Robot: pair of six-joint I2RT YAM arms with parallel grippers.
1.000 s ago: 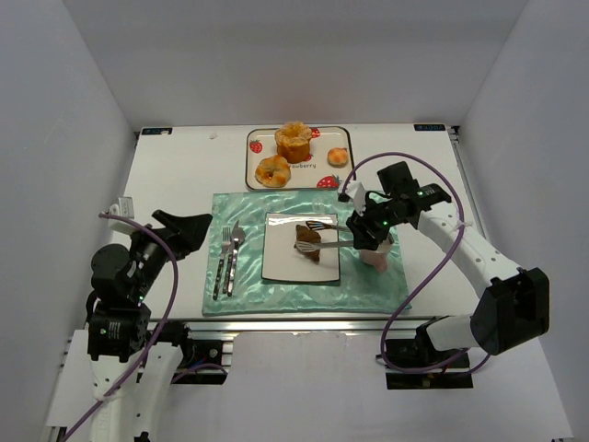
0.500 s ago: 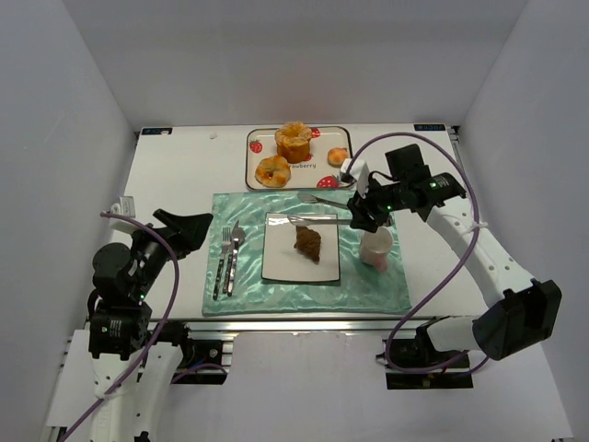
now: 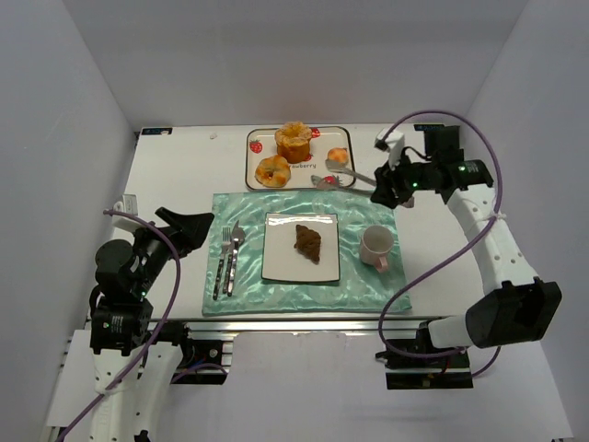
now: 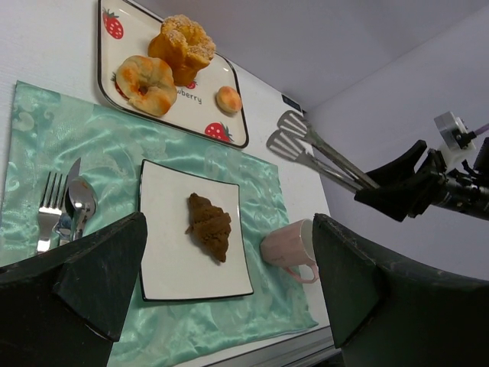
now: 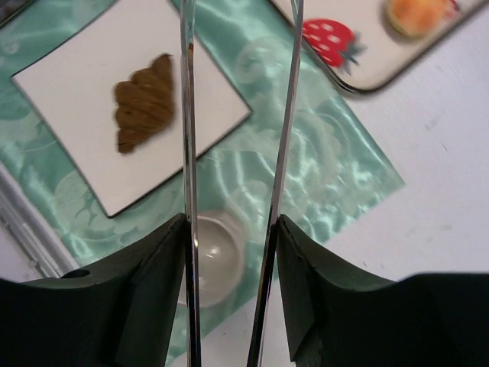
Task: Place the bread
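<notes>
Plainly, the right pincer (image 3: 385, 191) is clenched on the tongs (image 4: 284, 143), whose blades gape empty beside the tray's (image 3: 253, 180) near-right corner. The bread (image 3: 308, 243) lies at the middle of the plate (image 3: 276, 269). A low swing could tip the mug (image 3: 375, 246).

White table (image 3: 175, 175) boxed in by plain white walls (image 3: 78, 110), evenly lit.

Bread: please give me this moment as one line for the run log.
bread: lying on white plate | tongs: empty, held by right claw, by strawberry tray | left claw: open, holds nothing
</notes>
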